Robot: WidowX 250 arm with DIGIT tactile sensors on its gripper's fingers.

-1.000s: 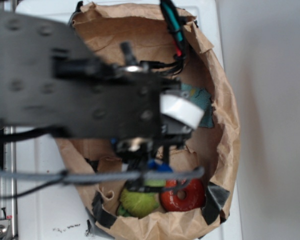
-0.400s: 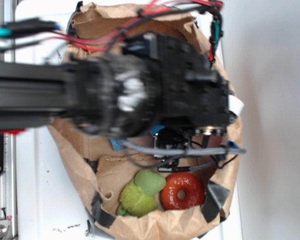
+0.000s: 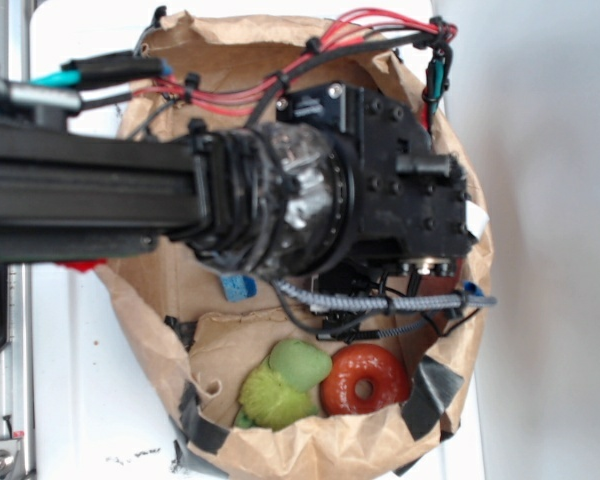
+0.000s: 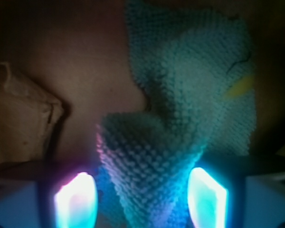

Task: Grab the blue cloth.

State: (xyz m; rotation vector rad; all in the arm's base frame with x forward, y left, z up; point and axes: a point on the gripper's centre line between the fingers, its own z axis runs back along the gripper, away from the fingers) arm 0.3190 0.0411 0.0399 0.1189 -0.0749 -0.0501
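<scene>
The blue cloth (image 4: 194, 71) is a pale blue-green terry rag with a small yellow spot (image 4: 240, 85), lying crumpled on the brown floor of the bag. In the wrist view a raised fold of it runs down between my two glowing fingers (image 4: 76, 202). My gripper (image 4: 141, 197) is open, with a gap showing only between the fold and the left finger. In the exterior view the black arm and wrist body (image 3: 380, 200) hang over the right side of the bag and hide both the cloth and the fingers.
The brown paper bag (image 3: 450, 330) surrounds everything, with rumpled walls and black tape patches (image 3: 425, 392). At its near end lie a red ring (image 3: 363, 380) and a green soft toy (image 3: 285, 385). A small blue sponge (image 3: 238, 287) sits left of centre. Crumpled paper (image 4: 19, 118) rises left of the fingers.
The arm has swung to the right across the bag and now covers the spot where the cloth showed a second ago. It has barely moved since the last earlier frame.
</scene>
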